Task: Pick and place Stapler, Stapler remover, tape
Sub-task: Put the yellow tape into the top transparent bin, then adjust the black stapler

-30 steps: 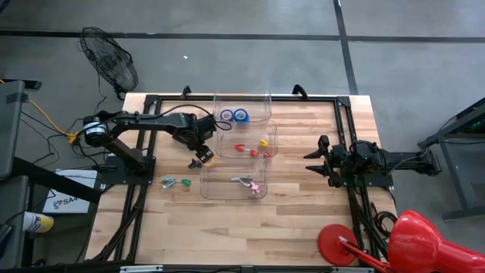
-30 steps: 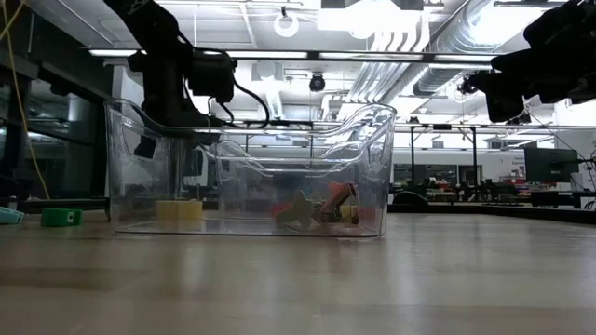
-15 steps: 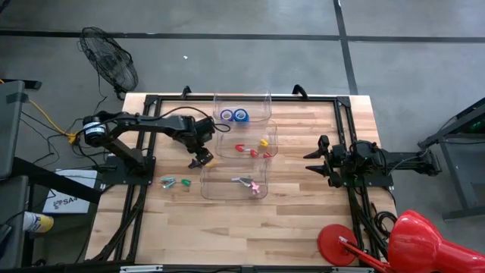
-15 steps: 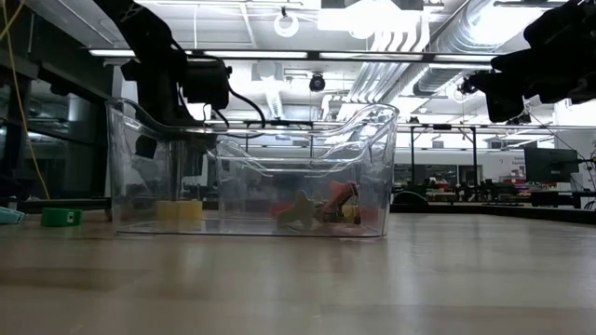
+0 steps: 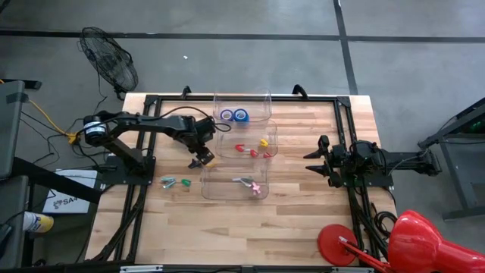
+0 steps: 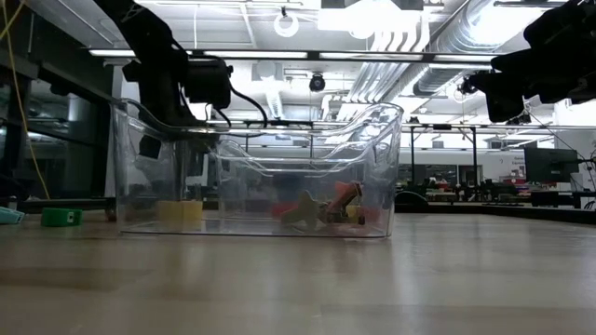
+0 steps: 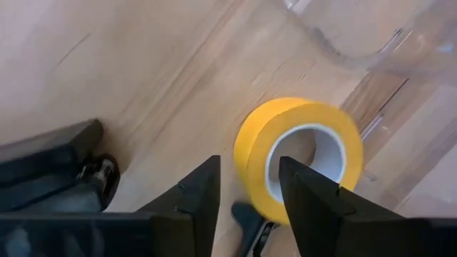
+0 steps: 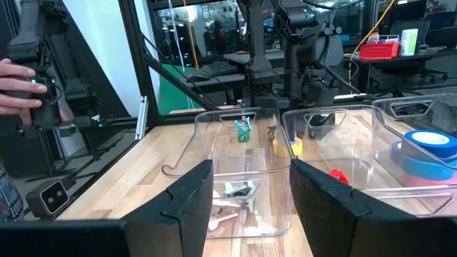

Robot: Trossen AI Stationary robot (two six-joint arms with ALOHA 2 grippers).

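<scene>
**Yellow tape between the fingers at the bin's edge**

The left gripper (image 5: 201,158) hangs low over the wooden table (image 5: 303,220), its two fingers (image 7: 189,196) parted with the yellow tape roll (image 7: 300,153) lying flat, its rim between them; whether they actually pinch it cannot be told. Just beside the gripper is the near clear bin (image 5: 233,182), holding small tools. Beyond it sit the middle bin (image 5: 248,140) with red and yellow pieces, then the far bin (image 5: 242,106) with two blue tape rolls (image 5: 234,115). Green items (image 5: 175,182) lie close by. The right gripper (image 5: 312,161) waits well apart, fingers spread, empty.
</scene>
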